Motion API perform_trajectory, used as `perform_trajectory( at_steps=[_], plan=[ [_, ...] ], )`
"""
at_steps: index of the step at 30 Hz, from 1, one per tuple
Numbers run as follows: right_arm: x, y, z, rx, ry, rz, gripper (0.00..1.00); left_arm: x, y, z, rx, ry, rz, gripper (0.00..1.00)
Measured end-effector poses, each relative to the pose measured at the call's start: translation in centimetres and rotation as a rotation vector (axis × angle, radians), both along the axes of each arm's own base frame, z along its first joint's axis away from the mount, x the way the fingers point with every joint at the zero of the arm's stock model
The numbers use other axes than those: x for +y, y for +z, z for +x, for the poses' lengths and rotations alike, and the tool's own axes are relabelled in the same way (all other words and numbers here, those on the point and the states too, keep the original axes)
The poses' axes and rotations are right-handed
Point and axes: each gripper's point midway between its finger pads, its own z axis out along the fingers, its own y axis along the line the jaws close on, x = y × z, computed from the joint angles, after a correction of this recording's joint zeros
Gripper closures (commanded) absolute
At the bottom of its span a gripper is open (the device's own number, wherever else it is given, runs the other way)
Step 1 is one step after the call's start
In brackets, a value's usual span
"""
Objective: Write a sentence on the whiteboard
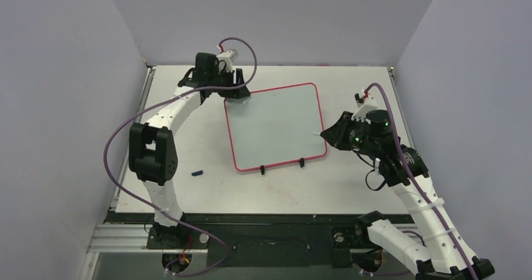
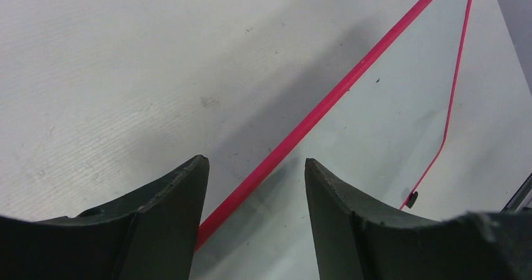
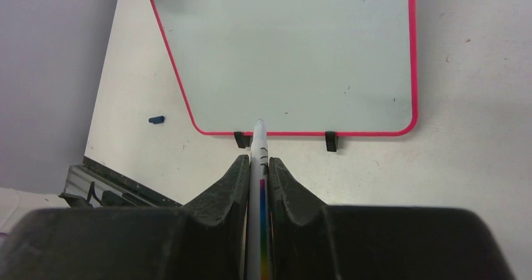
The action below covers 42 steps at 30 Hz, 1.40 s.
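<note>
Two arms work around one whiteboard, which stands tilted on the table with its red frame unbroken and its two black feet on the edge nearest the arm bases. Seen from above, the left gripper is at the board's far left corner, and the right gripper is just off its right edge, pointing a marker inward over the white surface. A small blue cap lies on the table left of the board's near left corner, well apart from it. No writing shows on the board.

From the left wrist, the fingers are spread wide with nothing between them. They straddle the board's red edge, one over the table and one over the white. Whether either tip presses on the board cannot be told.

From the right wrist, the fingers are closed tight on the marker's white barrel, which has a rainbow stripe down it. Its pale tip points toward the footed edge of the board. Only a few tiny specks mark the white surface.

By my reading, the job is at its very start: pen in hand, board blank, first stroke not yet made. The tip does not touch the surface. The next move calls for lowering the tip gently onto the white near one side, then drawing steady strokes with light, even pressure. The left gripper would need to press on its corner so the board does not slide under the pen.
</note>
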Motion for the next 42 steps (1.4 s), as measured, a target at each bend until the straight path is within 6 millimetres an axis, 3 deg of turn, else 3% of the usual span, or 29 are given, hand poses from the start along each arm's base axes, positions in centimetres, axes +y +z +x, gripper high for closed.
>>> perform_trajectory(
  at_steps=[7, 17, 23, 28, 34, 42],
  plan=[
    [-0.1, -0.1, 0.0, 0.001, -0.001, -0.004, 1.0, -0.5, -0.3, -1.7, -0.002, -0.023, 0.017, 0.46],
    [0.0, -0.1, 0.0, 0.002, 0.002, -0.008, 1.0, -1.7, -0.7, -6.9, 0.037, -0.067, 0.035, 0.46],
    [0.7, -0.7, 0.2, 0.021, 0.022, -0.017, 1.0, -2.4, -0.9, -7.8, 0.066, -0.095, 0.043, 0.5],
    [2.6, -0.8, 0.6, 0.026, 0.065, -0.04, 1.0, -2.8, -1.4, -7.4, 0.085, -0.113, 0.037, 0.54],
    [5.8, 0.6, 2.1, -0.006, 0.115, -0.053, 1.0, -2.9, -1.6, -7.5, 0.098, -0.126, 0.022, 0.7],
    [10.8, 1.5, 3.9, -0.062, 0.159, -0.072, 1.0, -3.9, -1.0, -8.4, 0.112, -0.183, -0.032, 0.82]
  ],
)
